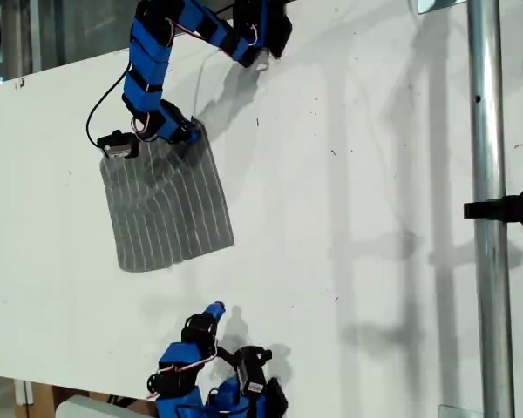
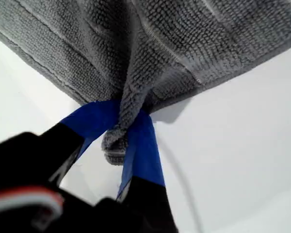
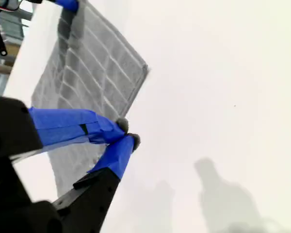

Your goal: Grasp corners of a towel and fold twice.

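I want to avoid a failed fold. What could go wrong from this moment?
My first pincer pinches only a small bunched tip of the towel, so the cloth may slip out when pulled. My second pincer is shut and apart from the towel, so a one-corner pull may drag it crooked across the table.

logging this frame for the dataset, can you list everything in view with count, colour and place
towel: 1, dark gray with thin pale stripes, lying on the table toward the exterior view's left, one corner bunched and pinched
table: 1, white, fills most of the exterior view
metal pole: 1, silver, upright at the exterior view's right, with a black clamp on it
my first gripper: 1, blue with black body, at the towel's far edge in the exterior view, shut on the corner
my second gripper: 1, blue with black body, near the exterior view's bottom edge, shut, holding nothing, apart from the towel
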You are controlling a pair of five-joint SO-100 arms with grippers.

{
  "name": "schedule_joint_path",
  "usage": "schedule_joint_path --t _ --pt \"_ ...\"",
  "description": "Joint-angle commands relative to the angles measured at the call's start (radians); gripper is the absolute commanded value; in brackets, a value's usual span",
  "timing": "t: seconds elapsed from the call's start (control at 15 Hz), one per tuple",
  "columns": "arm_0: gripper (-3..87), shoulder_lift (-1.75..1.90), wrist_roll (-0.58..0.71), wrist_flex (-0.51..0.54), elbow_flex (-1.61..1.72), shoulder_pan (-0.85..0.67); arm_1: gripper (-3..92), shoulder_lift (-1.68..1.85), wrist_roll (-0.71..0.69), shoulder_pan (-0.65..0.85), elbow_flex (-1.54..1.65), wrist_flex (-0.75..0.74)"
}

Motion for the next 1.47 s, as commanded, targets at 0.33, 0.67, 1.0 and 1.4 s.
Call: schedule_joint_path --t 0.33,0.67,1.0,1.4 --pt "36.9 -0.683 0.41 0.187 -0.836 -0.061 -0.2 0.0 -0.005 -0.008 -0.014 -0.011" --pt "45.2 -0.962 0.531 0.282 -1.118 -0.106 -0.2 -0.002 -0.005 -0.009 -0.014 -0.011" --pt "42.4 -1.184 0.491 0.193 -1.232 -0.146 -0.2 -0.002 -0.005 -0.011 -0.012 -0.009" --pt "39.6 -1.422 0.489 0.156 -1.289 -0.158 -0.2 0.0 -0.005 -0.011 -0.012 -0.009"
